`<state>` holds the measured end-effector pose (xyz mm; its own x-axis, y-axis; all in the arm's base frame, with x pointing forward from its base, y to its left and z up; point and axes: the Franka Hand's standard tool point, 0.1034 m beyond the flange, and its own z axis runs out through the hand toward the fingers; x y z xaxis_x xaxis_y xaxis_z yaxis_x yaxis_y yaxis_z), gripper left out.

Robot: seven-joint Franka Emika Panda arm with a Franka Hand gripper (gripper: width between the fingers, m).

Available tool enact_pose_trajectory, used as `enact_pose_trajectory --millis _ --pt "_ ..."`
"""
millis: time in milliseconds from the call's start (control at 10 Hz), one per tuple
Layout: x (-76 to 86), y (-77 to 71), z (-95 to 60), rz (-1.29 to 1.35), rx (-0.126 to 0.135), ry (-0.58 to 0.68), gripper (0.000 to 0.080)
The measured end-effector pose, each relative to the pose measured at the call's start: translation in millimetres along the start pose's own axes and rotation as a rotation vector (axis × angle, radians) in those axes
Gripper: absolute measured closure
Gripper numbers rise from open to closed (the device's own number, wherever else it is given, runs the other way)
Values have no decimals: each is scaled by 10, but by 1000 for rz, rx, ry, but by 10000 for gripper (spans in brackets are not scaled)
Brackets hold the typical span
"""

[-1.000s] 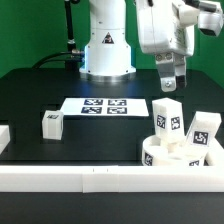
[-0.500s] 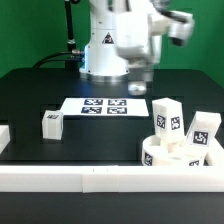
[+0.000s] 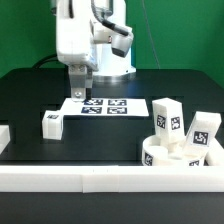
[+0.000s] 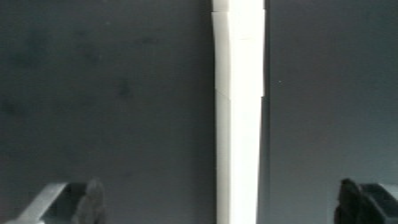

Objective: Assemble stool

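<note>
The white round seat (image 3: 160,157) lies at the front of the exterior view's right. Two white tagged legs, one (image 3: 166,118) upright and the other (image 3: 203,131) leaning, stand in it. A third tagged leg (image 3: 52,123) lies alone on the black table at the exterior view's left. My gripper (image 3: 78,92) hangs above the front border bar, left of its middle, in front and a little right of the lone leg. It is open and empty. In the wrist view its dark fingertips (image 4: 64,204) stand wide apart around the gripper's middle (image 4: 215,203).
A long white border bar (image 3: 100,178) runs along the table's front edge, with a short piece (image 3: 4,135) at the left. The wrist view shows a long thin white strip (image 4: 237,100) on the dark table. The robot base (image 3: 110,55) stands behind.
The arm has swung from above the seat at the exterior view's right across to the left, ending over the front border bar, left of its middle. The stool parts have not moved.
</note>
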<state>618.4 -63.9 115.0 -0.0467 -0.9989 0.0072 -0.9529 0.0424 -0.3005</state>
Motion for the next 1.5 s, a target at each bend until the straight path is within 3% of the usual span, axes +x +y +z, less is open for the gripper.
enact_pose_trajectory --millis 100,300,400,600,800,1200,1400,1500 --pt "-21 -3 14 -24 -5 4 151" --pt "-170 -94 62 -397 -64 31 151" --pt "-190 -80 72 -499 -76 35 151" --pt "-76 -30 78 -622 -52 48 151" --pt "-79 -39 79 -811 -61 50 151" --pt "17 19 126 -1291 -92 95 151" --pt "291 184 131 -1500 -119 54 151" --pt "308 167 131 -1590 -126 55 151"
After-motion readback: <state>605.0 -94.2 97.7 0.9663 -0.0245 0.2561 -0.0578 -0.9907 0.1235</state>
